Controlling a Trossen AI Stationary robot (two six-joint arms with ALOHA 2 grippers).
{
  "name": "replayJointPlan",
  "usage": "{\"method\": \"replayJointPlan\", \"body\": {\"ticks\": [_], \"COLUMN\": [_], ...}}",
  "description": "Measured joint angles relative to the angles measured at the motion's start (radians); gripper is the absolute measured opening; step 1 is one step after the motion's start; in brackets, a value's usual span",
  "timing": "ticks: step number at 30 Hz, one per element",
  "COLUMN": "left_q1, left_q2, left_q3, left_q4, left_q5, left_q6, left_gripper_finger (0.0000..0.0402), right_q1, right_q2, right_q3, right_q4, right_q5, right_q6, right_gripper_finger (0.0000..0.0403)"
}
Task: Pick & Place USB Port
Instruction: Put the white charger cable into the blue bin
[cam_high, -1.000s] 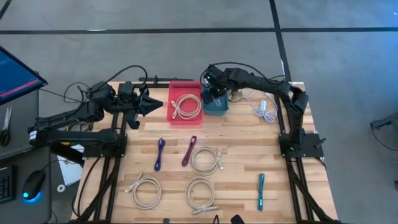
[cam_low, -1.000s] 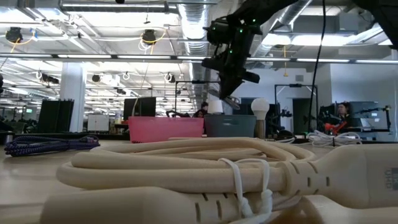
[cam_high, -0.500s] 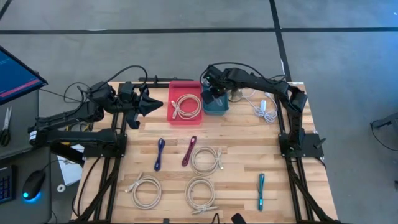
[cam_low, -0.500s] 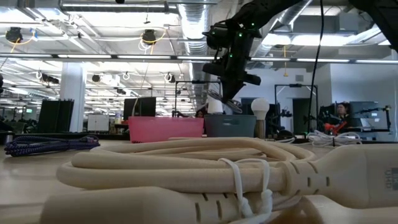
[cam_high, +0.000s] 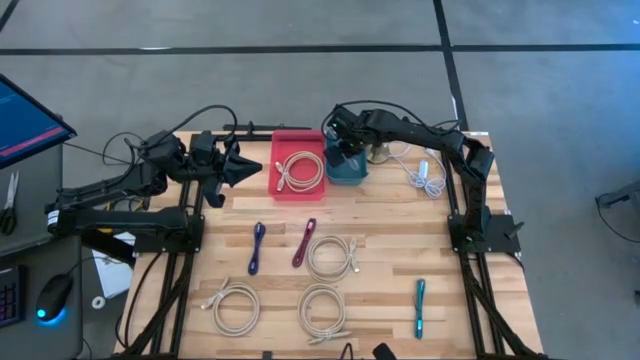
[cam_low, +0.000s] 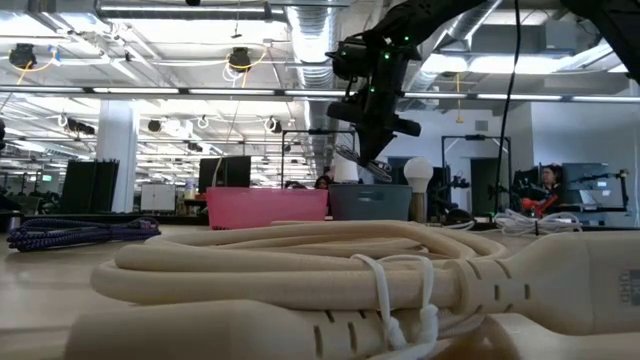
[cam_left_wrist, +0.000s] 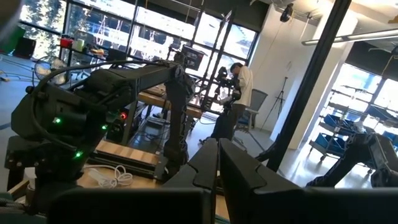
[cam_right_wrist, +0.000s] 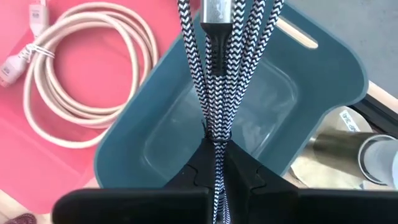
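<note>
The right gripper (cam_right_wrist: 214, 163) is clamped on a black-and-white braided USB cable (cam_right_wrist: 214, 74) and hangs over the blue bin (cam_right_wrist: 311, 81), beside the pink tray (cam_high: 297, 165). A clean drop calls for lowering until the dangling loops sit inside the walls, then releasing. The left gripper (cam_left_wrist: 217, 163) waits closed near the table's left edge.

The braided cable (cam_right_wrist: 214, 74) runs off the right wrist view's edge, one metal plug showing at the top.

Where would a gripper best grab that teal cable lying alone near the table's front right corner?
Probably across its middle, coming straight down from above. The teal cable lies flat as a narrow, straight bundle with bare wood on both sides, so the fingers could straddle its width. Its ends look looser.
</note>
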Motion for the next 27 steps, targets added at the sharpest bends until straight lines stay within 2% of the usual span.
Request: {"method": "replayJointPlan", "body": {"ticks": [20,27], "left_q1": [0.000,0.000], "left_q2": [0.000,0.000], "left_q3": [0.000,0.000], "left_q4": [0.000,0.000], "left_q5": [0.000,0.000], "left_q6": [0.000,0.000], "left_gripper_finger": [0.0016,0.0016], "right_q1": [-0.003,0.000], "right_q2": [-0.001,0.086], "right_q3": [-0.043,-0.038], "right_q4": [0.029,0.095], "right_q5": [0.030,-0.016], "right_q6": [-0.002,-0.001], "right_gripper_finger": [0.0002,0.0001]}}
